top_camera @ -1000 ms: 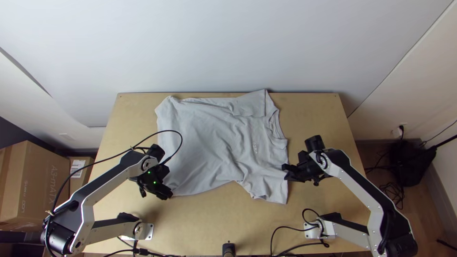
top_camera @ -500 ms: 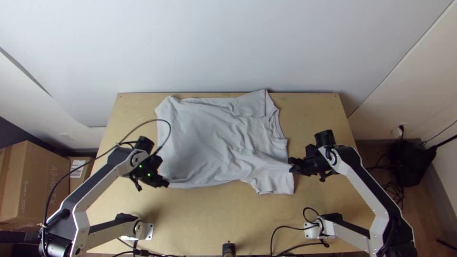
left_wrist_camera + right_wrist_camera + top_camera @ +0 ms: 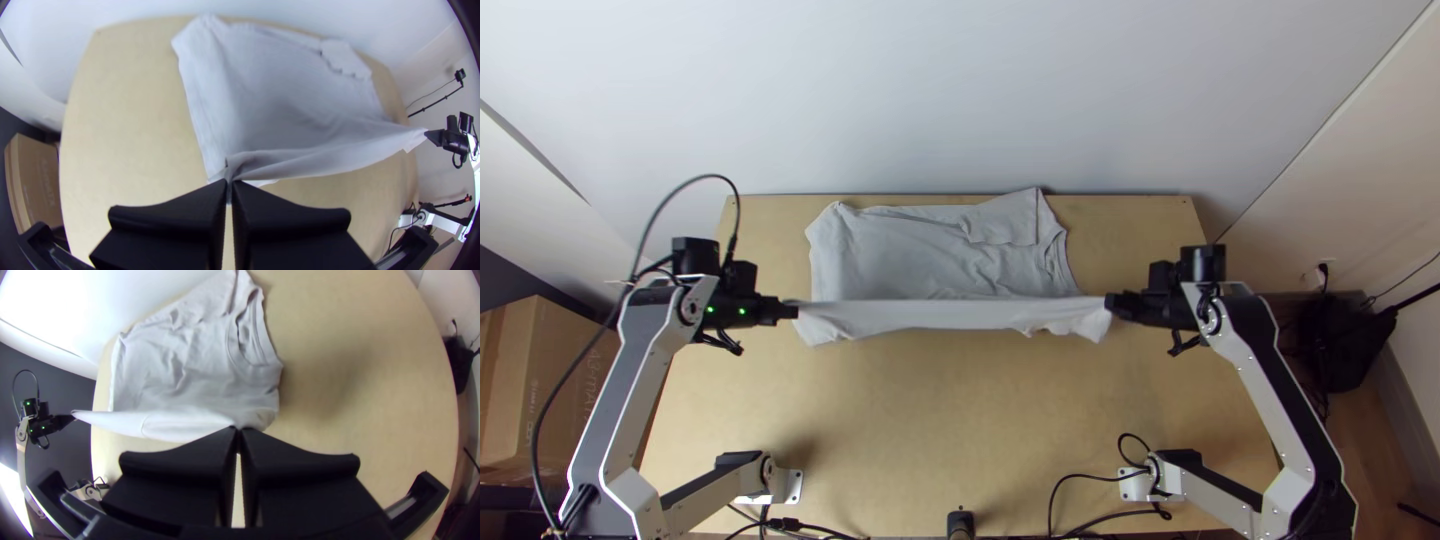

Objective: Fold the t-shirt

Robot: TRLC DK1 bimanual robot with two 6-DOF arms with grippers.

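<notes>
The light grey t-shirt (image 3: 920,260) lies on the table's far half, its near side lifted and stretched taut between both grippers. My left gripper (image 3: 790,309) is shut on the shirt's hem-side corner; in the left wrist view the left gripper (image 3: 229,187) pinches a fold of the t-shirt (image 3: 280,90). At the neckline side my right gripper (image 3: 1112,304) is shut on the sleeve-side edge; the right wrist view has the right gripper (image 3: 238,432) closed over cloth of the t-shirt (image 3: 175,370). The far sleeve lies folded inward over the body.
The wooden table (image 3: 950,420) has bare surface on its near half. Cables run by both arm bases, and a small black device (image 3: 961,524) stands at the near edge. Cardboard boxes (image 3: 540,390) are off to the left; a black bag (image 3: 1335,340) is on the floor at right.
Both grippers have moved outward and toward the table's far side, the left one farther. The shirt's near side has come up and away from the near edge, pulled straight between them.
</notes>
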